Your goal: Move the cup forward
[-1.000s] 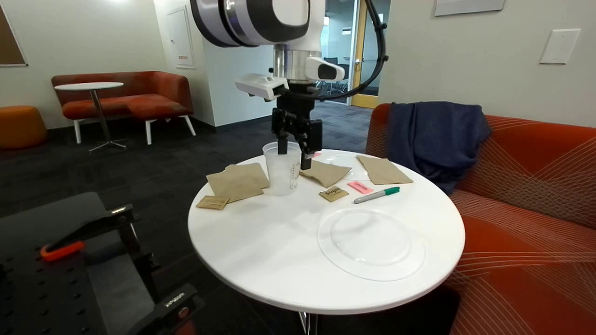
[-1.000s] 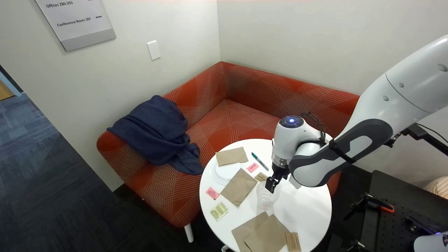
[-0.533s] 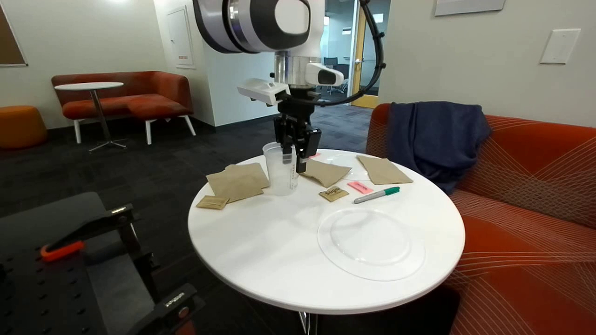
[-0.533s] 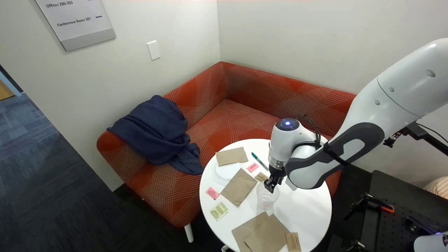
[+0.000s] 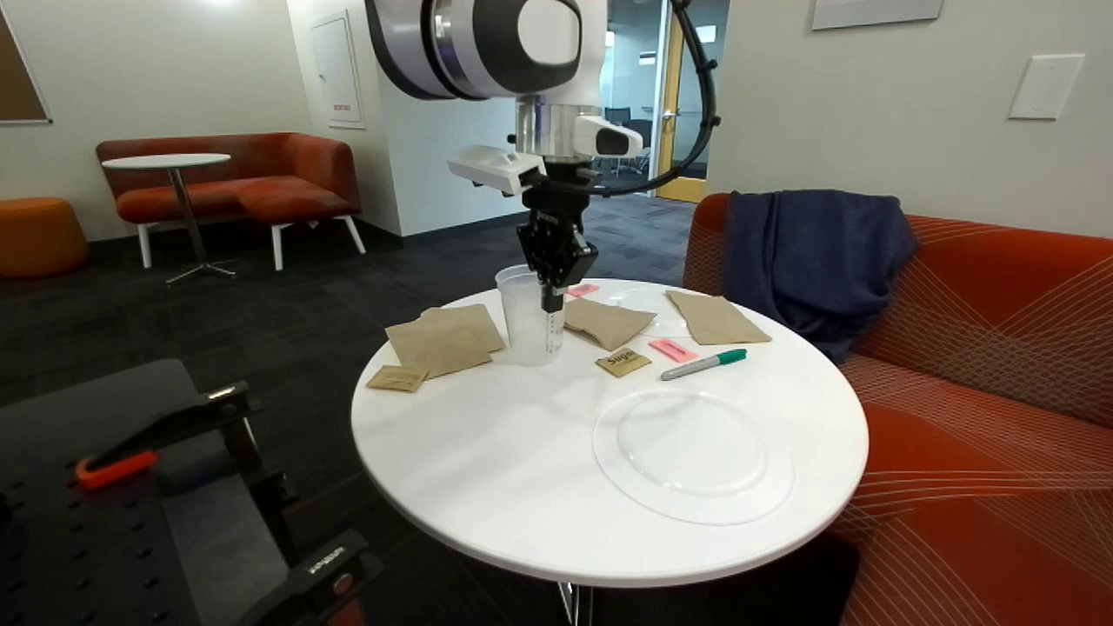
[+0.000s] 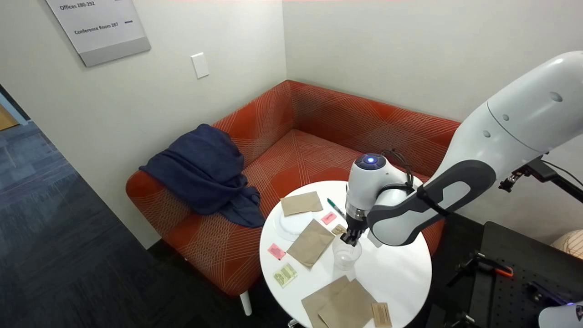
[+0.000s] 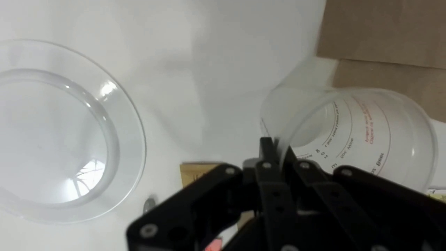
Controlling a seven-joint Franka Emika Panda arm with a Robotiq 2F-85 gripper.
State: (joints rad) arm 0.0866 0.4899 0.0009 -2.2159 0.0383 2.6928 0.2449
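Wrist view: fingers point(image 7: 267, 150) pinch cup point(image 7: 362, 139) at 1 side of its rim, 1 inside, 1 outside. Cup body lies R of fingers there, abt. upright, long axis approx. parallel to them. Off-ctr. grip, so fwd. move prob. risks tilt.

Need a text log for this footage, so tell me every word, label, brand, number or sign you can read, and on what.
"Offices 280-292": wall sign.
"Conference Room 287": same wall sign.
"Suga", ending unclear: brown packet by the marker.
Too small or blurred to quote surely: print on the cup, pink packets, greenish packet, other brown packet, clamps, and red lettering on the wall panel.
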